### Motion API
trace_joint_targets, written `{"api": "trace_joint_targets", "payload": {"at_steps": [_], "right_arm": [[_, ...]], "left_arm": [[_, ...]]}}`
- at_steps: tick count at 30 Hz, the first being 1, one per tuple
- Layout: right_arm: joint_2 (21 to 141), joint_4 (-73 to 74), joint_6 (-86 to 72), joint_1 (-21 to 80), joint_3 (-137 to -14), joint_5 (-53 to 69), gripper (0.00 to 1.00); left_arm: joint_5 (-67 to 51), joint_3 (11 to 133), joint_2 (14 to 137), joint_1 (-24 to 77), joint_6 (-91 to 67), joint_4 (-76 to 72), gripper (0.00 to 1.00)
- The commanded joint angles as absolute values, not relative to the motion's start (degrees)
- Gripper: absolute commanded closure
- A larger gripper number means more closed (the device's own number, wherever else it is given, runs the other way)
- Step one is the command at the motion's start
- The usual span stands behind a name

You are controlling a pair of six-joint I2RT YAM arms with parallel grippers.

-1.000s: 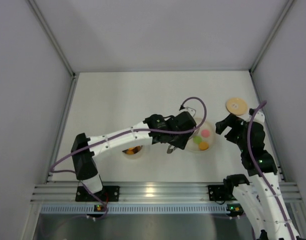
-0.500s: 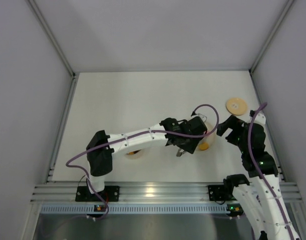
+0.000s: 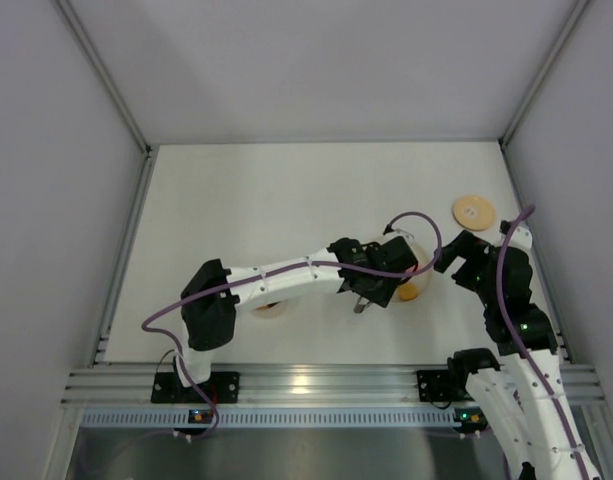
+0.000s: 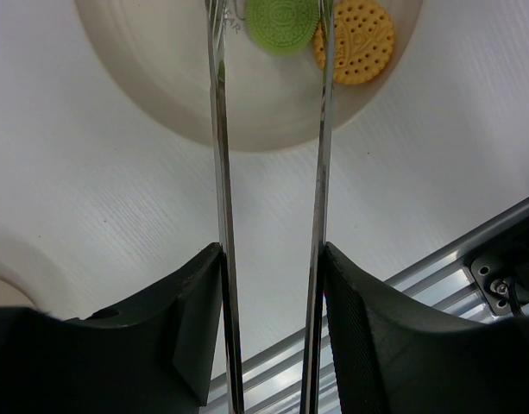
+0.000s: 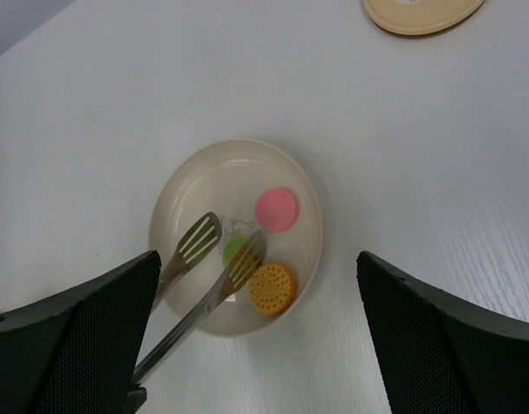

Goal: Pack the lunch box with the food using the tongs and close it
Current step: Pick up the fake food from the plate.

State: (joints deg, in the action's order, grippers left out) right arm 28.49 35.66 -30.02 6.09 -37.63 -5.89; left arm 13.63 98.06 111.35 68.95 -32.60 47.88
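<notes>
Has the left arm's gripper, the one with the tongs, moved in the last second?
Yes. The left gripper, holding the tongs, slid right, closer to the wooden lid, which stayed put.

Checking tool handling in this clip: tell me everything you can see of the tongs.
The tongs are slim, shiny metal: two thin arms ending in flattened, slotted tips. The left gripper clamps both arms between its jaws, nearly parallel. They reach over the pale plate, tips apart with the green piece between them. Whether a tip touches it cannot be told.
</notes>
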Motion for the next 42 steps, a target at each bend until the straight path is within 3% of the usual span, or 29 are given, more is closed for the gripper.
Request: {"api": "trace_joint_targets", "payload": {"at_steps": [1,18,42], "right_arm": [[28.0,36.3,-29.3,5.4,-40.2,-5.3,0.05],[28.7,35.9,-29.5,5.4,-41.0,-4.7,0.05],[28.9,35.1,-30.2,5.4,-40.2,-4.3,0.05]], "left_arm": [[15.2,100.8,111.8,69.1,-31.9,47.0,0.48],[13.6,100.4,112.0,69.0,-30.2,51.1,0.49],[20.3,100.6,103.6,69.0,-30.1,53.7,0.62]]}}
